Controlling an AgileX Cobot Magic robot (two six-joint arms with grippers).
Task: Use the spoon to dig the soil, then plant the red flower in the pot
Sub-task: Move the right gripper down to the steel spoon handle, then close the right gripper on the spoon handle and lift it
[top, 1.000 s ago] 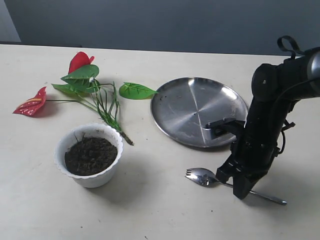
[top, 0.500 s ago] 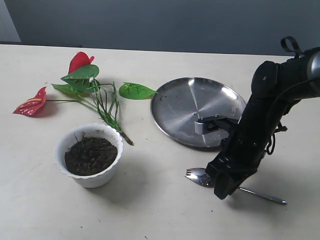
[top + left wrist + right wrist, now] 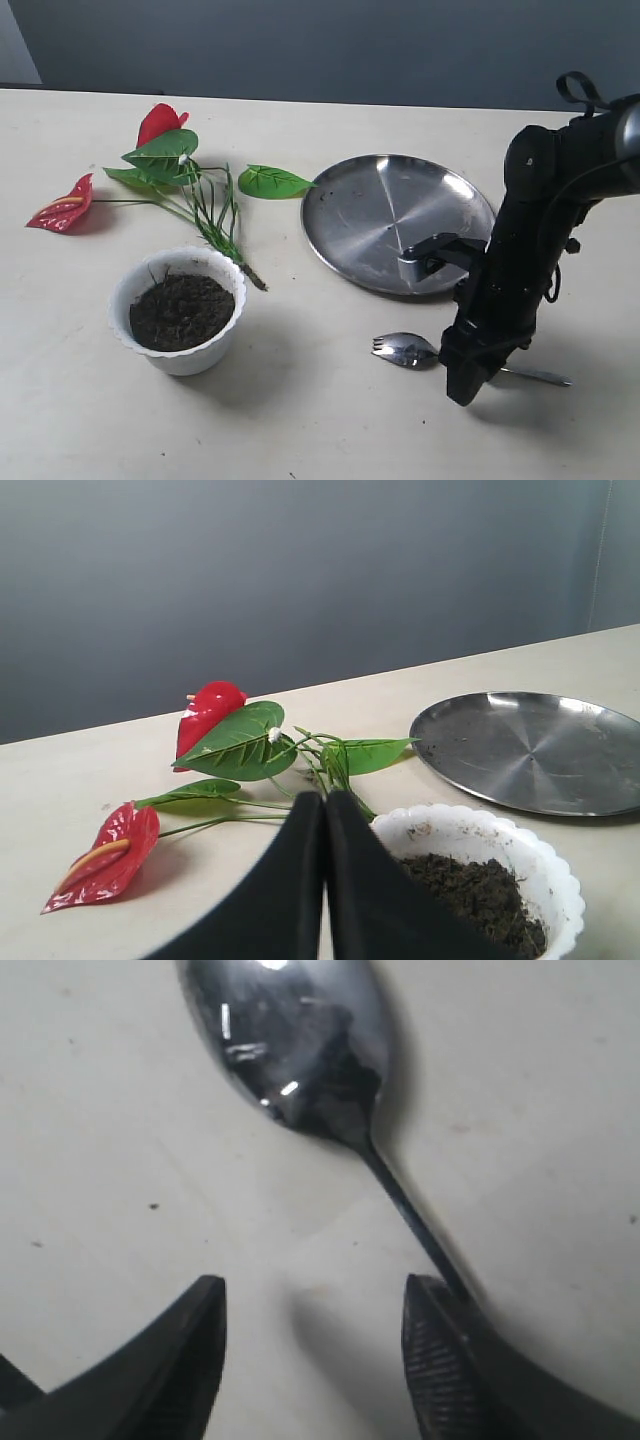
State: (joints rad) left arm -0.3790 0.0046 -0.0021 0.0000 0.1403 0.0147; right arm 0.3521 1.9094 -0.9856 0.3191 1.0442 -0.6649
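A: Right gripper (image 3: pixel 462 385) is low over the bench near the front-right corner, tips down by the spoon (image 3: pixel 405 350).

B: Jaws?

A: Spread apart, nothing between them. In the wrist cam one finger (image 3: pixel 440 1370) sits right at the spoon (image 3: pixel 300 1050) handle, maybe touching, the other stands clear on bare bench. No grasp.

B: Spoon itself?

A: Flat on the bench, bowl w/ short tines pointing toward the left edge, handle running under the arm toward the right edge. It lies just in front of the steel plate (image 3: pixel 370 200), not touching it.

B: Left side?

A: Left gripper (image 3: pixel 323 880) shows only in its own cam: the two black fingers are pressed together, nothing held. Beyond it sits the pot (image 3: pixel 545 865).

B: Pot and soil?

A: White pot (image 3: pixel 128 290), upright, front-left part of the bench, dark soil (image 3: pixel 182 310) filling it to just under the scalloped rim.

B: Flower?

A: Red flower (image 3: pixel 160 122) lies flat on the bench behind the pot toward the left edge, two red blooms, green leaves, stem end close to the pot's rim. One of its green leaves (image 3: pixel 272 181) btw blooms and plate.

B: Any writing, brands?

A: None I can read on pot, plate, spoon or arm.
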